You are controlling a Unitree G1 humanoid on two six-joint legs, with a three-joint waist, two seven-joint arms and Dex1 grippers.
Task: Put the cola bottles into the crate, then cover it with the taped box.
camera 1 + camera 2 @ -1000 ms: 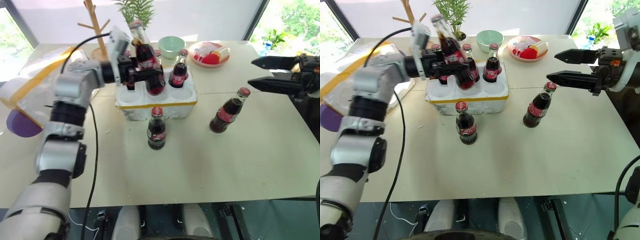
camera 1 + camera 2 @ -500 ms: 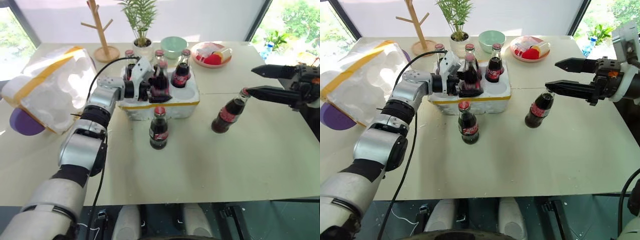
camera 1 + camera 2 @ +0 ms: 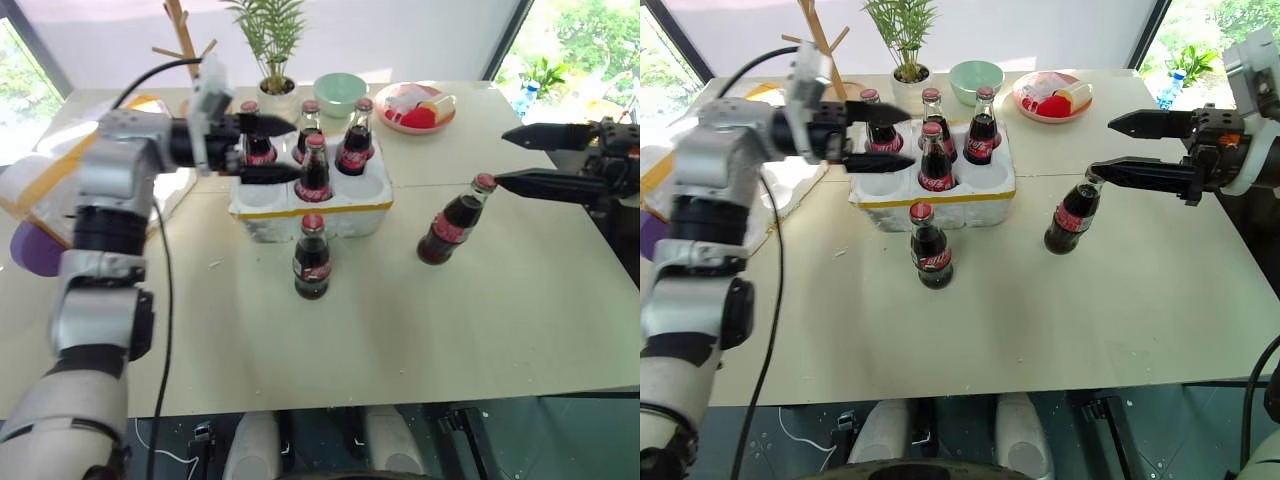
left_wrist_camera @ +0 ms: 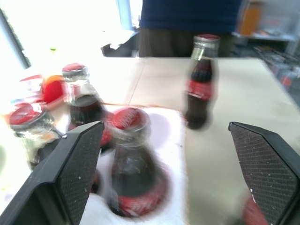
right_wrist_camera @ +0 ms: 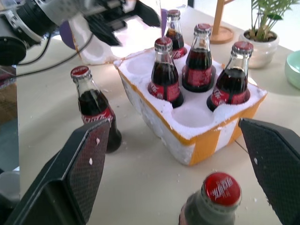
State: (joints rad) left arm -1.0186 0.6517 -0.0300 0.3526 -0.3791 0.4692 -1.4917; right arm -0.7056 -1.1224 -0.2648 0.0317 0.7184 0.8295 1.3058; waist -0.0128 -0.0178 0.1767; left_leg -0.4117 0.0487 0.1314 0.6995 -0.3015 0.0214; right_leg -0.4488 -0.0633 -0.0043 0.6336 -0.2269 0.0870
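Left gripper point(image 3: 268, 148) agape beside crate point(image 3: 310, 208)

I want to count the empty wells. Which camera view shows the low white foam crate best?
The right wrist view: the low white styrofoam crate with a yellow tape band sits close, with four bottles and two empty wells visible. The head views show it whole but smaller, partly behind the left hand. The left wrist view shows a blurred piece of it.

Dark cola bottles point(image 3: 930, 246) with red caps and labels, white crate point(image 3: 930, 193) banded yellow, mint bowl point(image 3: 976, 80)
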